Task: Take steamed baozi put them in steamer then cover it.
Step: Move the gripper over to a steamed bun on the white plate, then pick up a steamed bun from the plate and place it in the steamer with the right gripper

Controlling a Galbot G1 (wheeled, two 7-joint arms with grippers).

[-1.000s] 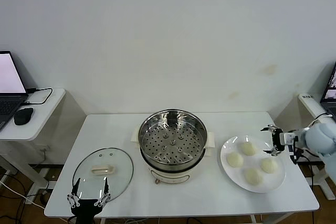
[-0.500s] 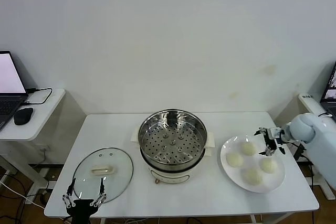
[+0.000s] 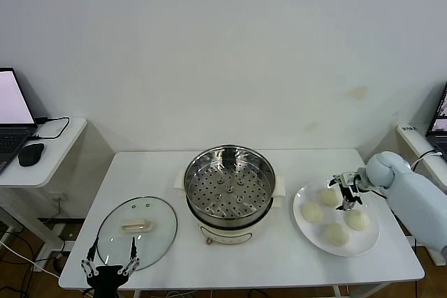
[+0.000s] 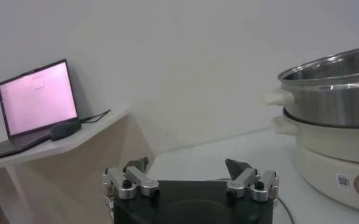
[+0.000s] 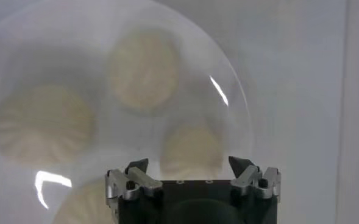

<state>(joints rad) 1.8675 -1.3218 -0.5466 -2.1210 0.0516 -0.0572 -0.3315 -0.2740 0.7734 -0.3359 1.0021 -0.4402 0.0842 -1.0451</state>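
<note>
The steel steamer [image 3: 228,185] stands on its white cooker base at the table's middle and also shows in the left wrist view [image 4: 328,79]. It holds no buns. Four cream-white baozi [image 3: 311,212] lie on a white plate [image 3: 368,240] to the right. My right gripper [image 3: 343,194] is open and empty just above the plate, between the far bun [image 3: 330,197] and the right bun [image 3: 357,220]. In the right wrist view my right gripper [image 5: 188,164] hangs open over one baozi [image 5: 191,149]. The glass lid [image 3: 136,227] lies flat at front left. My left gripper [image 3: 108,267] is open near the table's front edge.
A side table at far left holds a laptop [image 3: 12,113] and a mouse [image 3: 31,153]; both show in the left wrist view, the laptop [image 4: 36,100] lit pink. A second side table [image 3: 419,141] stands at far right. Bare tabletop [image 3: 272,256] lies before the steamer.
My right gripper has moved left from the plate's right rim to over the baozi. My left gripper has barely moved at the table's front edge.
</note>
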